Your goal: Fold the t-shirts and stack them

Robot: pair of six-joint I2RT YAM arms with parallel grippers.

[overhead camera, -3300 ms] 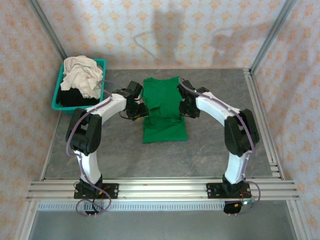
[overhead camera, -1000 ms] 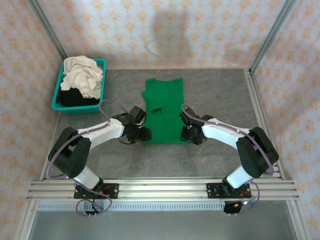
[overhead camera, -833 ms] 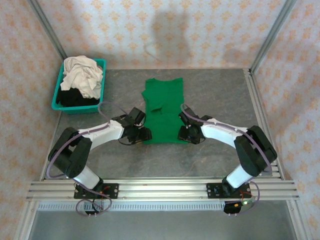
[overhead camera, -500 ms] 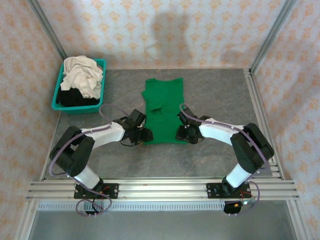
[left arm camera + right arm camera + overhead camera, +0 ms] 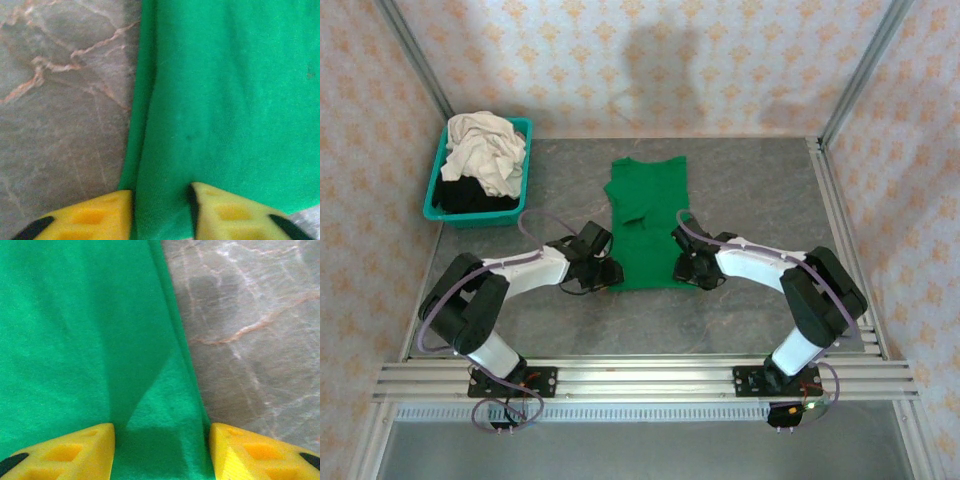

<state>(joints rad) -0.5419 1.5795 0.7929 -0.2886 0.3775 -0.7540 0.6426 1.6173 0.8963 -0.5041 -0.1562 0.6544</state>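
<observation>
The green t-shirt (image 5: 648, 215) is lying flat in the middle of the table (image 5: 760, 310) as a long narrow strip, its sides looking already turned in, so I am judging the lengthwise fold done and the crosswise fold not yet made. The cream-white shirt (image 5: 483, 150) and the black one (image 5: 468, 195) are sitting crumpled in the teal basket (image 5: 433, 203) at the far left, so most of the job is waiting. I am reaching both arms low and inward to the near hem. My left gripper (image 5: 162, 215) is straddling the shirt's left edge, my right gripper (image 5: 160, 455) its right edge. Both pairs of fingers are standing apart, with cloth lying loose between them and nothing pinched.
</observation>
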